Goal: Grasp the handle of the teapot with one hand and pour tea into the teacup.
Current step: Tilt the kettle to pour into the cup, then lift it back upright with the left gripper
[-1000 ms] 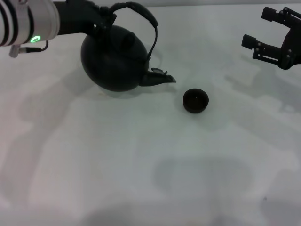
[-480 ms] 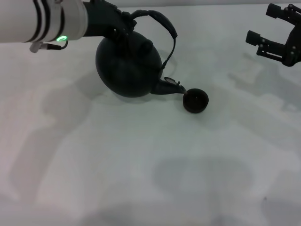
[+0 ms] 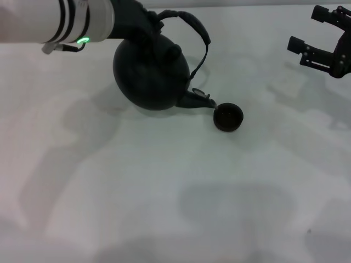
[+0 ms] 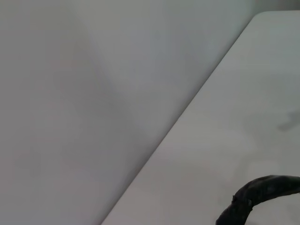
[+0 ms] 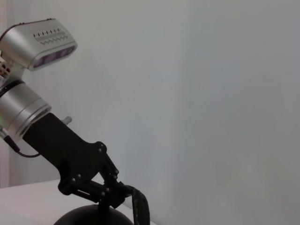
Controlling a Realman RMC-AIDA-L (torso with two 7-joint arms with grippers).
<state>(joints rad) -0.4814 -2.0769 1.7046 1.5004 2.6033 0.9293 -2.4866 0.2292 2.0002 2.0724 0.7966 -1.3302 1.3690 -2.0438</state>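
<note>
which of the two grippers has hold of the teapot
The left gripper: it is clamped on the handle of the tilted teapot. The right gripper hangs open and empty, well apart.

You cannot see the left gripper's (image 3: 143,27) fingers in the head view: they merge with the dark handle (image 3: 189,24) and the teapot (image 3: 151,71) beneath, so the grip itself stays unclear. The left wrist view gives you only a short curved stretch of the handle, cut off by the frame. The right wrist view crops the teapot to the top of its dome. The right gripper (image 3: 323,38) runs off the head view's edge. Inside the teacup (image 3: 227,116) you see only darkness; any liquid is indistinguishable.
</note>
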